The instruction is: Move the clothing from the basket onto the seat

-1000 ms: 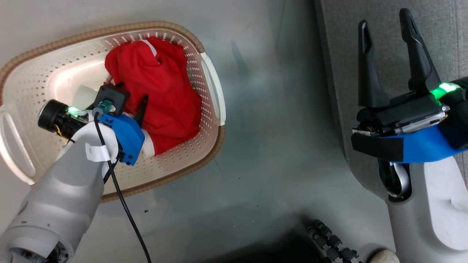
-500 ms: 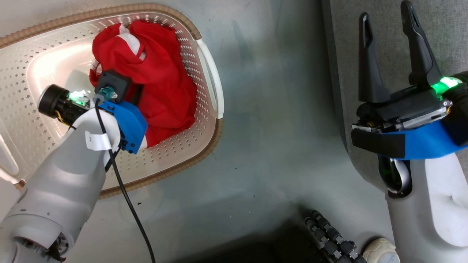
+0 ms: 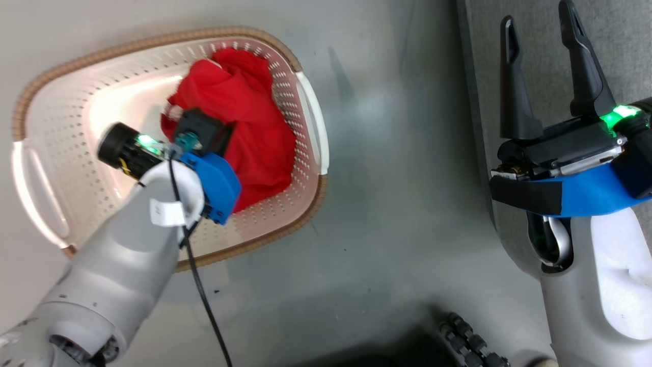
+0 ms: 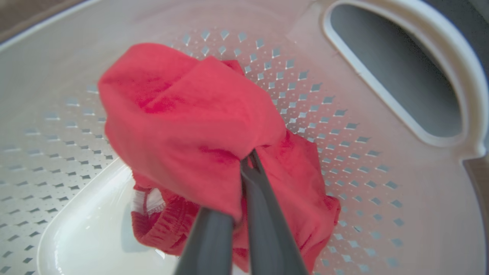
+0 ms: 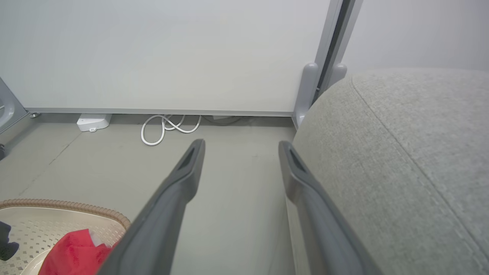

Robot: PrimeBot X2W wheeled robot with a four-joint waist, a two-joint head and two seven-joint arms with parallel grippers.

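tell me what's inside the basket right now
The red clothing, bunched at the right end of the basket, with the left gripper shut on a fold. Part of the white floor shows bare; whatever lies beneath the fabric is covered.

Glossy grey floor (image 3: 387, 214) throughout, with a black ribbed segmented strip (image 3: 468, 339) at the head view's bottom edge; in the right wrist view, a pale wall panel (image 5: 172, 53), and along its foot a small white box (image 5: 93, 122), a looped white cable (image 5: 168, 128) near it, and a grey post (image 5: 309, 88) further right.
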